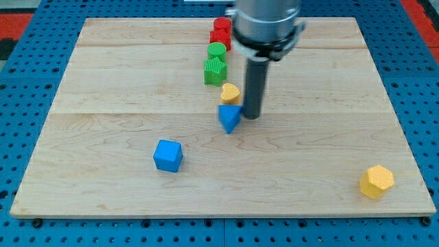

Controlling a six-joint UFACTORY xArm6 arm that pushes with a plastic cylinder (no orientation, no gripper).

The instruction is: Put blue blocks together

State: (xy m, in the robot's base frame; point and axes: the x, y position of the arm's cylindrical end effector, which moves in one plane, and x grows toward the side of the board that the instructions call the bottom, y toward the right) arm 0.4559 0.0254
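Camera view showed a pale wooden board point(123, 82) lying on a blue pegboard surface point(27, 41), with the arm's grey housing point(266, 24) coming down from the top edge of the frame, a little right of centre. From it the dark rod point(253, 86) dropped straight to the board, and my tip point(252, 115) rested on the wood near the middle of the frame. The rod carried no jaws, so it neither opened nor closed on anything and held nothing.

Just to the left of my tip sat the blue triangular block point(229, 118); the two looked to be touching or very nearly so, though I could not tell which. The blue cube point(168, 155) lay lower and further left, well apart from the triangular one, with bare wood between them.

Directly above the blue triangular block, and touching it or almost, was a small yellow heart-shaped block point(230, 92), also just left of the rod. Above that ran a loose column toward the top of the frame: a green ribbed block point(215, 70), then a green round block point(217, 50), then a red block point(221, 32) whose shape I could not make out, partly behind the housing.

A yellow hexagonal block point(376, 181) stood alone near the lower right corner of the board, far from everything else.
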